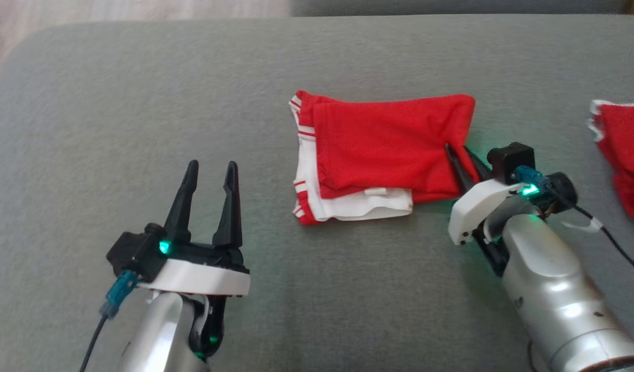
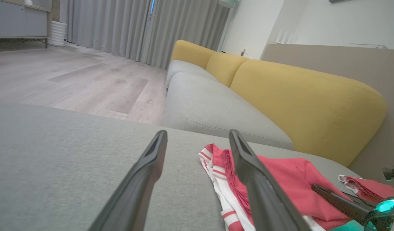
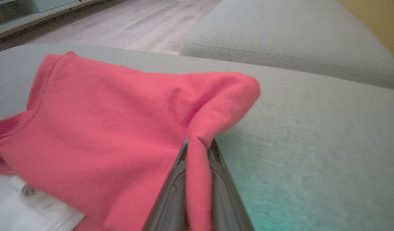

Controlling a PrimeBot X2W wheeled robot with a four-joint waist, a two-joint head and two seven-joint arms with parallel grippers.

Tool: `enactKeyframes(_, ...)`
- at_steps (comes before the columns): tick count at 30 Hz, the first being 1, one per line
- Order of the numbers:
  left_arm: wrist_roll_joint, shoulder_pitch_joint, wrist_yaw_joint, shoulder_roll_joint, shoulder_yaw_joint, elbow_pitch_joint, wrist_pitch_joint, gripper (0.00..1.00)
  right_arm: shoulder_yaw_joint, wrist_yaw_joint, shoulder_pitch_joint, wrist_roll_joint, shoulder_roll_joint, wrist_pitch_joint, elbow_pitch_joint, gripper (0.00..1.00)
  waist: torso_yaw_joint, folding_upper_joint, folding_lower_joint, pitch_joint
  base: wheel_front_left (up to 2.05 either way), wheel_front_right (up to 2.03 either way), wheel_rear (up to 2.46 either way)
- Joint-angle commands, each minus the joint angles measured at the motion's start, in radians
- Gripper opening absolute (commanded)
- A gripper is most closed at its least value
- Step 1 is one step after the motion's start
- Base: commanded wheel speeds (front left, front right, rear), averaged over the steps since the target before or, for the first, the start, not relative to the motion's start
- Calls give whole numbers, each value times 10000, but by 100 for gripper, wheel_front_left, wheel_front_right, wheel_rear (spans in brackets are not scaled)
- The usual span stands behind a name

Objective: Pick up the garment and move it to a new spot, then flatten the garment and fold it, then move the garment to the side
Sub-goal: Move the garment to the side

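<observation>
The garment [image 1: 379,150] is red with white, red-striped trim, folded into a rough rectangle in the middle of the grey cushion [image 1: 141,93]. My right gripper [image 1: 457,150] is shut on its right edge; in the right wrist view a pinched ridge of red cloth [image 3: 197,160] runs between the two dark fingers. My left gripper [image 1: 209,173] stands open over bare cushion, left of the garment and apart from it. In the left wrist view the garment [image 2: 280,179] lies just beyond my right finger [image 2: 254,173].
A second red and white piece of cloth [image 1: 624,150] lies at the cushion's right edge. A yellow sofa back [image 2: 306,99] and another grey seat [image 2: 209,109] stand beyond, with wooden floor [image 2: 72,80] to the far left. A black cable [image 1: 616,248] trails from my right wrist.
</observation>
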Motion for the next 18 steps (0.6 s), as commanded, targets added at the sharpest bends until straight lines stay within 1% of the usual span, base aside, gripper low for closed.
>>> enactKeyframes(1,25,-384,6,60,183,-323,-51,100,185,35,-377,-207,-128,-156,-358,0,-375,0,0,-195,0,0,0)
enactKeyframes(3,-25,-425,25,60,35,-365,-51,100,310,35,-415,-478,-381,-179,-540,0,-632,0,0,-276,0,0,0)
enactKeyframes(4,-25,-425,25,60,35,-365,-51,100,310,35,-415,-478,-381,-179,-540,0,-632,0,0,-276,0,0,0)
enactKeyframes(9,-148,-519,144,60,-450,-541,-51,100,798,35,-488,-787,-1185,-194,-959,0,-1313,0,0,-418,0,0,0)
enactKeyframes(13,-223,-638,227,60,-856,-657,-51,100,1183,35,-687,-624,-2098,-64,-1184,0,-1764,0,0,-393,0,0,0)
enactKeyframes(18,-259,-844,349,60,-1153,-783,-51,100,1533,35,-1072,-60,-3418,371,-1625,0,-2109,0,0,-131,0,0,0)
